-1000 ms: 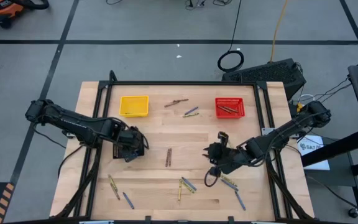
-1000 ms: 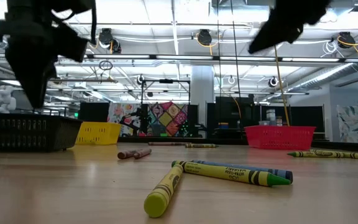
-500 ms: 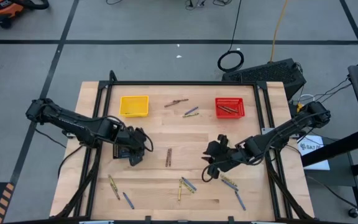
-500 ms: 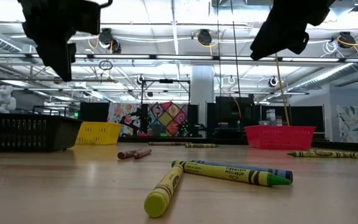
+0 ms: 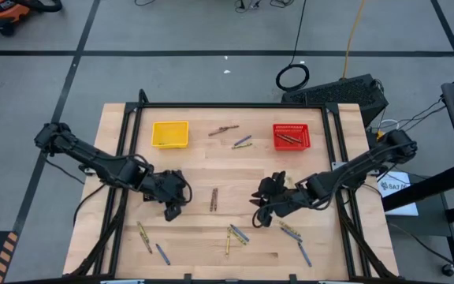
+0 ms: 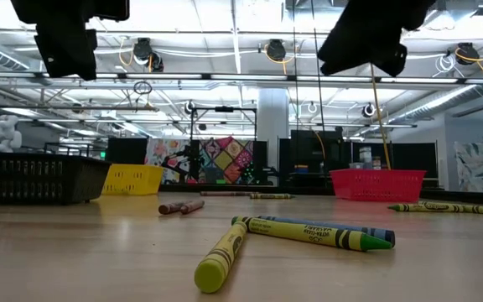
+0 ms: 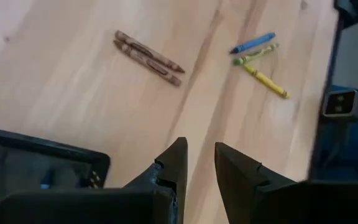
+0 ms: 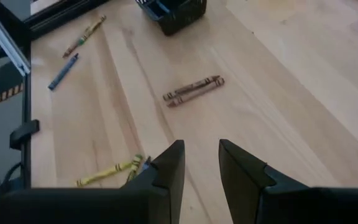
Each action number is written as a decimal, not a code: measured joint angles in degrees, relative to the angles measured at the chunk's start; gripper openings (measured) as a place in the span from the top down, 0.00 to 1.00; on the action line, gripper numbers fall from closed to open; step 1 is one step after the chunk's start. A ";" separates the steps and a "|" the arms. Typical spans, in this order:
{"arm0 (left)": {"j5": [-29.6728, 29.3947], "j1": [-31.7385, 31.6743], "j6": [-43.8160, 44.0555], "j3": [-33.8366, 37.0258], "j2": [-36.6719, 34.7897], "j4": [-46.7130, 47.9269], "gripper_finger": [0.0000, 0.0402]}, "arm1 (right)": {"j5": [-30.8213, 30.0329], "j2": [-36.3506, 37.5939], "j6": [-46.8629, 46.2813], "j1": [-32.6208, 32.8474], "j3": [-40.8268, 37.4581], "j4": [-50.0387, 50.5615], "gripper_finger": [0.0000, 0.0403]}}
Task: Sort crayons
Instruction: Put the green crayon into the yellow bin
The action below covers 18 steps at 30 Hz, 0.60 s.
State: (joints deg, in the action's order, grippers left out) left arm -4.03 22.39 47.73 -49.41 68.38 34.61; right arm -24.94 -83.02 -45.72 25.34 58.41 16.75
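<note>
Crayons lie scattered on the wooden table. A brown pair (image 5: 213,199) lies flat at mid-table between my two grippers, also in the left wrist view (image 7: 148,57) and the right wrist view (image 8: 193,91). Several yellow and blue crayons (image 5: 233,235) lie by the near edge, and more (image 5: 241,142) lie toward the far edge. My left gripper (image 5: 172,211) hovers open left of the brown pair, with nothing between its fingers (image 7: 178,163). My right gripper (image 5: 261,214) hovers open to the pair's right, also holding nothing (image 8: 201,149).
A yellow basket (image 5: 170,134) and a red basket (image 5: 292,136) holding crayons stand at the far side. A black basket (image 7: 36,163) sits under my left arm. More crayons lie at the near left (image 5: 144,237) and near right (image 5: 294,233). A black frame edges the table.
My left gripper has risen from the black basket and swung toward the table's near edge and the brown pair, tipping less steeply downward. My right gripper has rolled about its own axis, staying nearly in place. No crayon has moved.
</note>
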 joint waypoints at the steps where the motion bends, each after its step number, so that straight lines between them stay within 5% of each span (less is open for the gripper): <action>1: -0.78 0.24 0.03 0.00 0.00 0.00 0.79 | 0.90 -0.47 0.10 -0.34 0.00 -1.20 0.79; 6: -2.83 0.83 2.95 0.00 0.02 -0.92 0.79 | 7.32 -2.07 5.03 -1.80 0.00 -7.01 0.79; 18: -1.15 1.36 0.17 -0.02 0.02 -5.74 0.79 | 10.94 -1.91 8.18 -5.22 -0.02 -10.94 0.79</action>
State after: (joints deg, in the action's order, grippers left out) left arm -5.18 23.75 47.90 -49.43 68.40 28.87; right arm -14.00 -84.93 -37.54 20.13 58.40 5.80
